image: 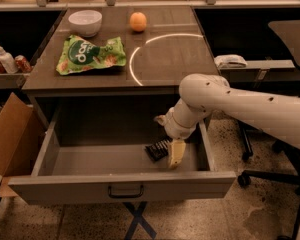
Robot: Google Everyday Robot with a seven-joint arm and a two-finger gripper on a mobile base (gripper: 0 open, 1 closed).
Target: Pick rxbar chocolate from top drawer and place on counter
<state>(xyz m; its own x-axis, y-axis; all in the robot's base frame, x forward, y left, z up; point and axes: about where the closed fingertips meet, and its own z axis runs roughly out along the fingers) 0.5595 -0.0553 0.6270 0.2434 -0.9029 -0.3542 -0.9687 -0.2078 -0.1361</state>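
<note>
The bar (156, 150) lies flat on the floor of the open drawer (65, 186), right of centre in the frame and towards the drawer's right wall. It shows as a small dark wrapper with pale marks. The gripper (173, 156) hangs down inside the drawer at the end of the white arm (225, 101), just beside the bar's right end and perhaps touching it. It is wide open, not closed on the wrapper.

The bar is probably light and fairly firm inside, with a thin, slick foil wrapper that can slide or crinkle under a pinch. Because it lies flat, there is little edge to catch. The best hold looks to be across the narrow width near the middle, so it hangs level and does not swing. A grip on the crimped end would likely slip.

The surface (170, 59) above has bare room at centre right, clear of the bag (90, 55), bowl (85, 22) and orange (138, 21).
</note>
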